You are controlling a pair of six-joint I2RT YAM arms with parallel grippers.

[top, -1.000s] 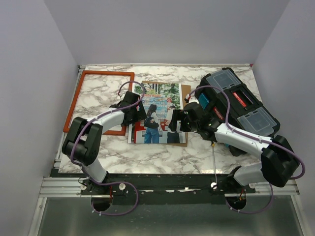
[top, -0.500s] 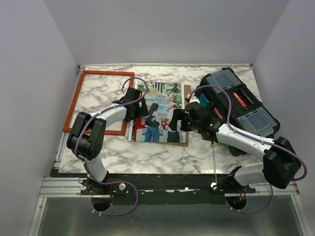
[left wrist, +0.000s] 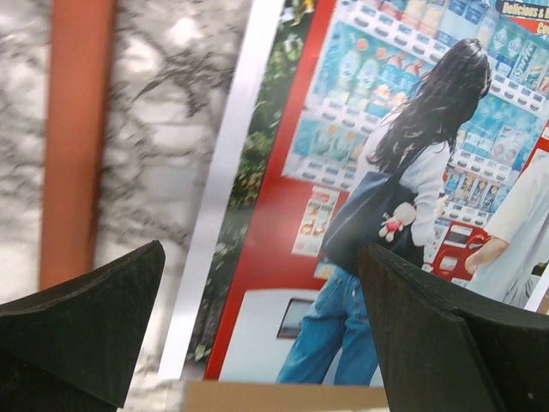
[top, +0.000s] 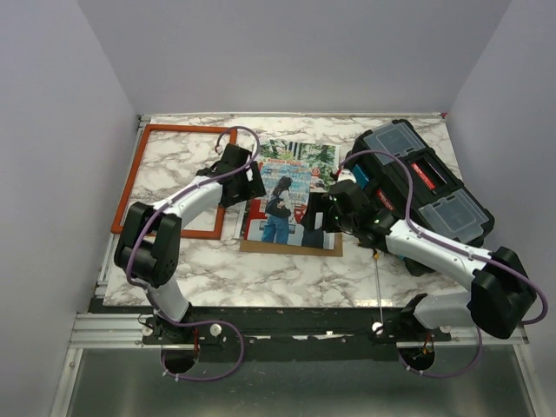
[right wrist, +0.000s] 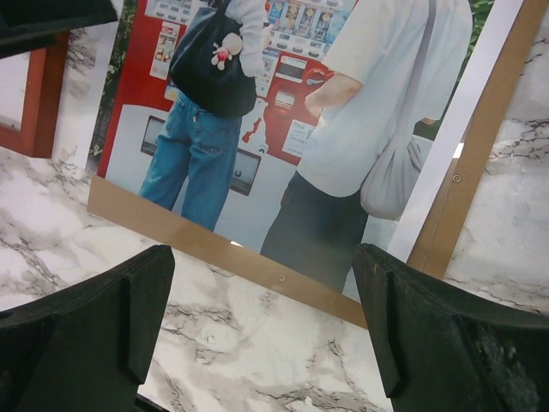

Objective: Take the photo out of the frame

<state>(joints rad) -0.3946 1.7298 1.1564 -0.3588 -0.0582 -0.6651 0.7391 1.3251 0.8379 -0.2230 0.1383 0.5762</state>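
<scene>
Orange-red wooden frame [top: 187, 129] lies flat at the left of the marble surface [top: 287, 278], with marble showing through its opening. The photo [top: 282, 195] rests just to its right on a brown backing board [top: 291, 248], separate from the frame.

Left pincer [left wrist: 262, 257]: jaws spread wide, nothing between them, over the photo's left margin beside the frame's right rail. Right pincer [right wrist: 263, 253]: likewise wide and empty, over the board's near edge. Whether any fingertip touches the print cannot be determined.

In the overhead view both arms mask parts of the photo, and the black toolbox [top: 426, 187] at right appears there alone. Only the right wrist view resolves small fixings on the board. The left wrist view is blurred at its left.
</scene>
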